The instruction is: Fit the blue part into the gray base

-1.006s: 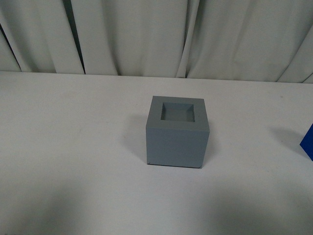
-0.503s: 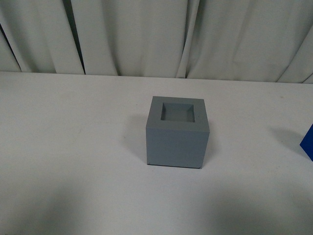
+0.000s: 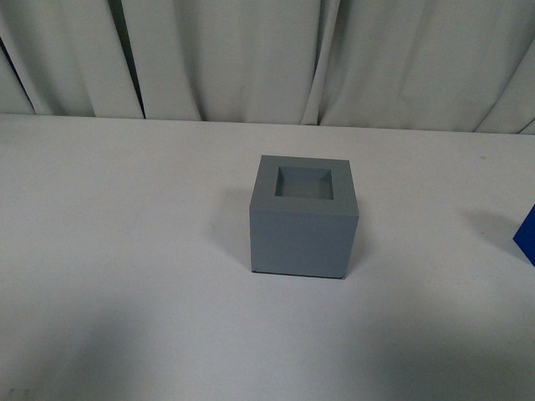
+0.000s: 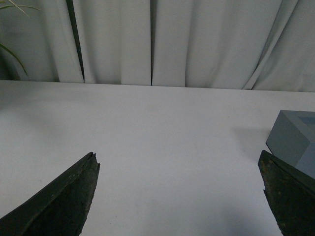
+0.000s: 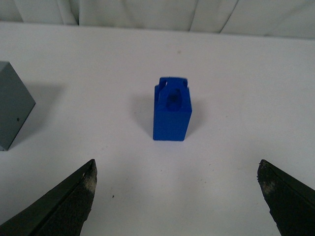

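Observation:
The gray base (image 3: 304, 217) stands in the middle of the white table, its square recess facing up and empty. It also shows as a corner in the left wrist view (image 4: 295, 140) and the right wrist view (image 5: 12, 110). The blue part (image 5: 172, 109) stands upright on the table with its loop handle on top; only a sliver of the blue part (image 3: 527, 236) shows at the front view's right edge. My right gripper (image 5: 177, 169) is open, short of the blue part, nothing between its fingers. My left gripper (image 4: 178, 160) is open over bare table beside the base.
A white table (image 3: 125, 234) carries both objects. Pale curtains (image 3: 251, 58) hang along its far edge. A few plant leaves (image 4: 10, 29) show at the curtain in the left wrist view. Small dark specks dot the table near the right gripper.
The front view has shifted slightly: the gray base and the table's far edge sit a little higher in the picture than before. The objects themselves have not moved.

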Robot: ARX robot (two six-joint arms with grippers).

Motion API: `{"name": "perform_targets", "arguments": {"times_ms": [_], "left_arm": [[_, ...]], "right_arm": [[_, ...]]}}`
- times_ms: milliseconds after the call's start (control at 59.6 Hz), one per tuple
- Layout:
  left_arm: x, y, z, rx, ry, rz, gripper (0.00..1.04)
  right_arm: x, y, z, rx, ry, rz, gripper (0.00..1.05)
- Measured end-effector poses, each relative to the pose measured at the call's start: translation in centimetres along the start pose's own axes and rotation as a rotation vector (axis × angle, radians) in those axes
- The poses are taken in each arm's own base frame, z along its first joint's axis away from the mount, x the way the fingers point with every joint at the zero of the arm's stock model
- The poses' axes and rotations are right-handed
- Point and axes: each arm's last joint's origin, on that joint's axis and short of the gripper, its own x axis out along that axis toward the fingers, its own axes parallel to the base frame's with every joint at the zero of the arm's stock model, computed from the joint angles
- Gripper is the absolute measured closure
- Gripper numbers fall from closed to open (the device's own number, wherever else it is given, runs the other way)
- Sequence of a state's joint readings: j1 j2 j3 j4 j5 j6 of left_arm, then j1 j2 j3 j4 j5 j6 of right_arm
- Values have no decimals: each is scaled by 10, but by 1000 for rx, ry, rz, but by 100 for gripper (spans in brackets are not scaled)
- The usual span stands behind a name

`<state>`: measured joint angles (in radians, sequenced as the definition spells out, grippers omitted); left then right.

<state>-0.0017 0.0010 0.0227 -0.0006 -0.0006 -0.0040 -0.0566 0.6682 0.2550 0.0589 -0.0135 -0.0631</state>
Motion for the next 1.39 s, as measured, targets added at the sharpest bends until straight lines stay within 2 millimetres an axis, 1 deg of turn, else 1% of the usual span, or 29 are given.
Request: {"name": "perform_targets", "arguments": {"times_ms": [117, 201, 386, 436, 537, 604, 721, 872, 1191, 1392], "left_arm": [[0, 0, 0, 0, 0, 0, 6], [0, 0, 0, 0, 0, 0, 6], [0, 0, 0, 0, 0, 0, 6], [0, 0, 0, 0, 0, 0, 6], [0, 0, 0, 0, 0, 0, 6], [0, 0, 0, 0, 0, 0, 6], [0, 0, 0, 0, 0, 0, 6], [0, 0, 0, 0, 0, 0, 6], [0, 0, 0, 0, 0, 0, 6], [0, 0, 0, 0, 0, 0, 6]], "right_arm": [[26, 0, 21, 3, 120, 7, 9], [41, -1, 35, 6, 185, 12, 9], [70, -7, 58, 26, 311, 24, 9], [75, -9, 63, 31, 331, 26, 9], [89, -18, 78, 45, 365, 10, 9], [98, -25, 84, 62, 406, 17, 9], [113, -29, 86, 75, 451, 27, 9], [129, -30, 82, 55, 483, 6, 9], [149, -26, 73, 47, 519, 3, 9], [160, -19, 65, 40, 550, 9, 9]]}}
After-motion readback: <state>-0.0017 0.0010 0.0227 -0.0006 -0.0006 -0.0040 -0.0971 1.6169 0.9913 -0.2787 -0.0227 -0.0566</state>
